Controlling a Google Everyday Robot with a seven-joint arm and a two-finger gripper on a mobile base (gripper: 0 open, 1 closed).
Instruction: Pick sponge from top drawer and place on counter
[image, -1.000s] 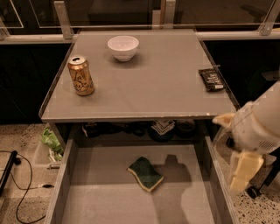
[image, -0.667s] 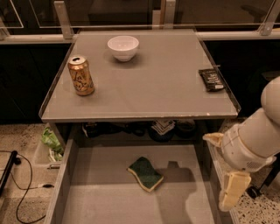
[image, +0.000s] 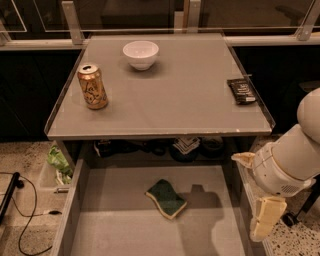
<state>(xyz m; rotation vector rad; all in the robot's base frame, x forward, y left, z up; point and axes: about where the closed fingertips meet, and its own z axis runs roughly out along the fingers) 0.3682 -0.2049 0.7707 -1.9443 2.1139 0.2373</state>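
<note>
Camera view shows the tool (image: 248, 197) lower than it was 1 second ago. It has dropped from the level of the table's front edge to hang over the right wall of the top drawer (image: 112, 220), shifting slightly left as it came. Most of that descent came early; over the last stretch it barely moves.

Its 2 pale jaws stand apart with nothing between them, so it is open and empty. It is off to the right of the sponge (image: 166, 198) and well apart from it, not yet above it.

The sponge has not moved. It lies on the drawer floor a little right of centre, dark green face up, with the yellow foam showing along its near edge. The arm's shadow falls on the floor just to its right.

On the table (image: 175, 105) the can (image: 92, 86), the white bowl (image: 140, 54) and the black packet (image: 242, 91) sit as they did, leaving a broad bare stretch in the middle and front.

My reading is that the reach into the drawer has begun but the grasp has not. The tool likely needs to travel left, past the drawer wall and over the sponge, before it lowers. The risk I see is clipping that right wall or the table's front edge on the way in.
</note>
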